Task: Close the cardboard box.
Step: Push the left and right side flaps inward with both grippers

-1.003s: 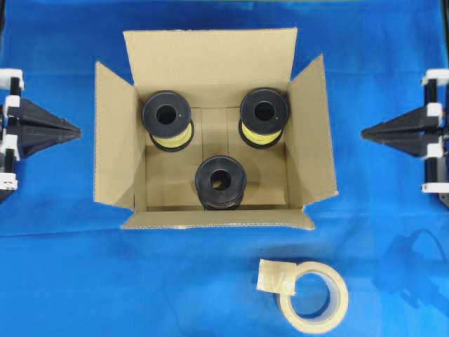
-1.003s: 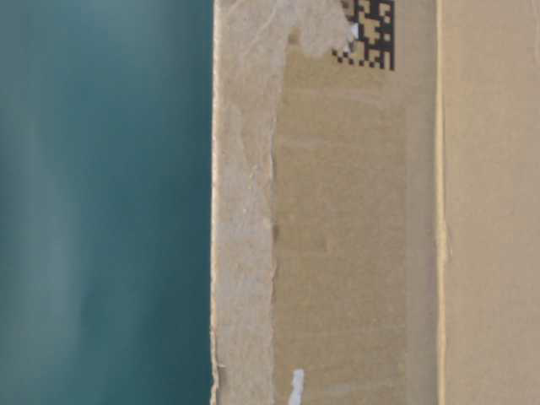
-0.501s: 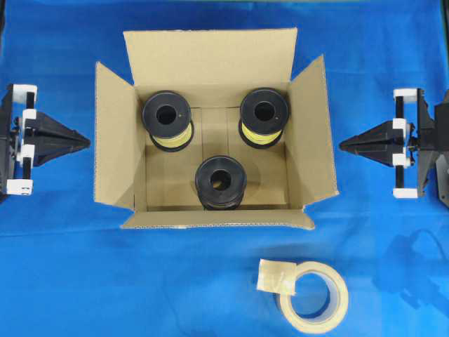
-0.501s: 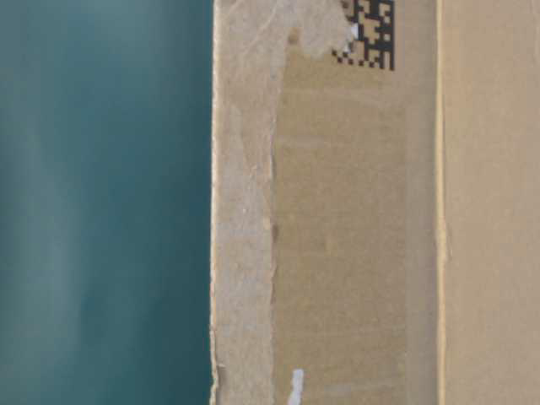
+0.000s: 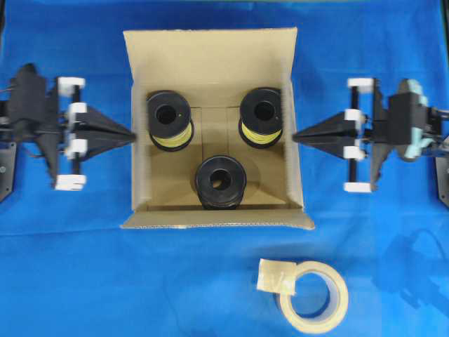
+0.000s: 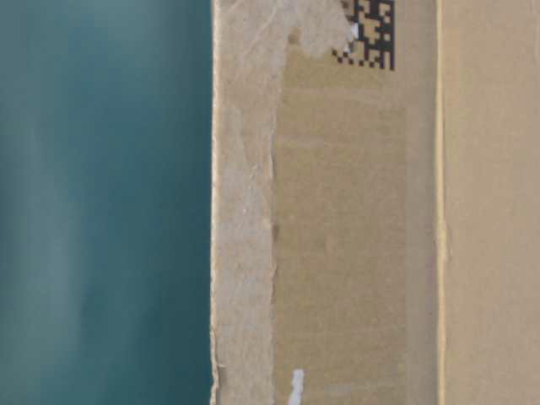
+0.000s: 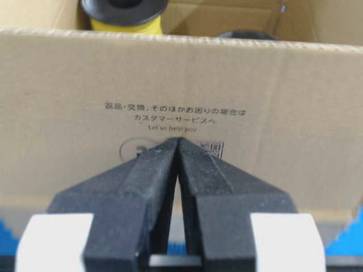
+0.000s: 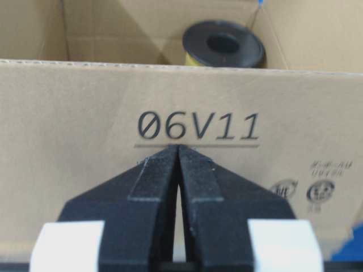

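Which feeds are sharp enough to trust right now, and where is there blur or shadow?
Overhead: evenly lit and sharp on the cardboard box, arm shadow on the cloth at lower right. Table-level: too close, only box wall, teal background soft. Left wrist: left gripper blurred, print legible. Right wrist: right gripper soft, "06V11" readable.

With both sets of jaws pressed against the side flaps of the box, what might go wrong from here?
1. The left gripper and right gripper push with narrow shut tips; they may slip off or dent the cardboard box.
2. Folding flaps may catch on the three spools.
3. Uneven pushing may slide the box.
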